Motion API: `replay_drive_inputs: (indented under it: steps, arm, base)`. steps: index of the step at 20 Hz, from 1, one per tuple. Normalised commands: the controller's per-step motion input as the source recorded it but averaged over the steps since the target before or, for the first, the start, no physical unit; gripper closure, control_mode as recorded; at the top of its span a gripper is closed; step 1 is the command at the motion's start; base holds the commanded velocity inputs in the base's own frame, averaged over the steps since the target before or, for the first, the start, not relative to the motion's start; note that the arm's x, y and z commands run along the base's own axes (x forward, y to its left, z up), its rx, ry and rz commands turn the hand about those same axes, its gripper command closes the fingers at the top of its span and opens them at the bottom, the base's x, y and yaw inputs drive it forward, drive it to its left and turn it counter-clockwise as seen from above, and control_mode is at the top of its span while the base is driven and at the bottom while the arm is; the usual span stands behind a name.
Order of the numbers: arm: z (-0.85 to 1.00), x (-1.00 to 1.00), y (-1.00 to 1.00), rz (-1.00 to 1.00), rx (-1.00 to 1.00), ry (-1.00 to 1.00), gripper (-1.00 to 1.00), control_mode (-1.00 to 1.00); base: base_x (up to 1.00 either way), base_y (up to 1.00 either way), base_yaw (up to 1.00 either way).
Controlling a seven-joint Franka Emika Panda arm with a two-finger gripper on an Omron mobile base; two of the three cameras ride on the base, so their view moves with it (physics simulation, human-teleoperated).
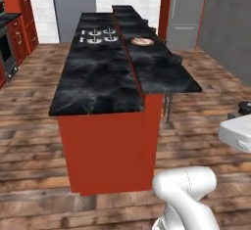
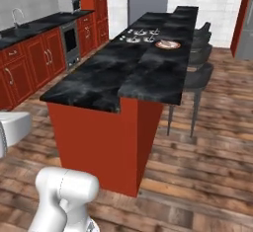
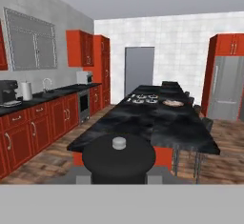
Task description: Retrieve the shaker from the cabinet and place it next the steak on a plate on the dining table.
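With the gripper [image 3: 119, 179] closed on the shaker [image 3: 119, 157] (dark cap just ahead of the hand), I'd drive along the dining table [image 1: 164, 70] towards the plate [image 1: 142, 41], keeping the wrist level so the shaker doesn't slip.

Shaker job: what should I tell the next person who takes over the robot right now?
Gripper: shut, apparently on the shaker, whose dark cap sits right in front of the hand camera.
Plate with the steak on it lies far along the dining table, near the stove knobs.
Done: the shaker seems to be out of the cabinet, and the base faces the table's near end.
Left: get within reach of the plate, set the shaker down next to the steak, let go.
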Motion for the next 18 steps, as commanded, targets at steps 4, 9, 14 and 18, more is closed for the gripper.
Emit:
replay_drive_inputs:
  steps: [4,9,14,18]
  arm:
    - [0.0,0.0,0.0,0.0,0.0,0.0,1.0,1.0]
    - [0.0,0.0,0.0,0.0,0.0,0.0,1.0,1.0]
    - [0.0,0.0,0.0,0.0,0.0,0.0,1.0,1.0]
    - [0.0,0.0,0.0,0.0,0.0,0.0,1.0,1.0]
  base:
    - [0.14,-1.0,0.32]
    - [0.31,-1.0,0.33]
    - [0.39,-1.0,0.33]
    - [0.65,-1.0,0.35]
